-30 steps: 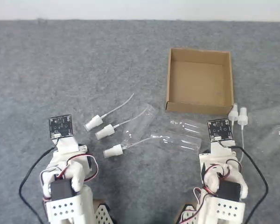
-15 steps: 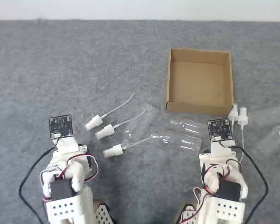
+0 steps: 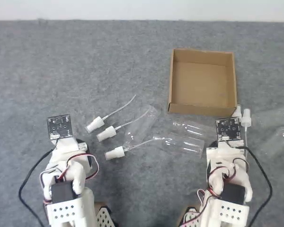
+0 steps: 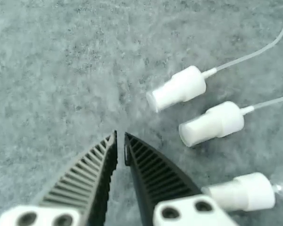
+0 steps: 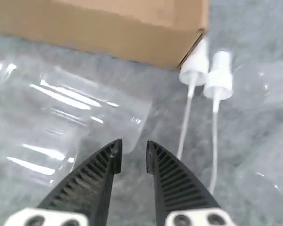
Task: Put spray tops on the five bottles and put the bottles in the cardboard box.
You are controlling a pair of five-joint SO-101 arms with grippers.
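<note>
Three white spray tops (image 3: 106, 133) with thin tubes lie in a row left of centre. My left gripper (image 4: 120, 137) hovers just short of them, shut and holding nothing; the nearest top (image 4: 177, 88) lies ahead of its tips. Two more spray tops (image 5: 216, 80) lie by the corner of the cardboard box (image 3: 202, 82). My right gripper (image 5: 133, 147) is slightly open and hangs over the end of a clear bottle (image 5: 70, 113). Two clear bottles (image 3: 180, 142) lie between the arms, another (image 3: 143, 123) lies beside the three tops, and two (image 3: 277, 127) lie at the far right.
The grey carpeted table (image 3: 61, 61) is bare at the back left. The box is open at the top and has nothing in it. The left arm (image 3: 66, 179) and right arm (image 3: 227, 179) stand at the near edge.
The right arm's wrist has shifted slightly right and toward the box. The left arm's wrist has shifted slightly left. The objects lie as before.
</note>
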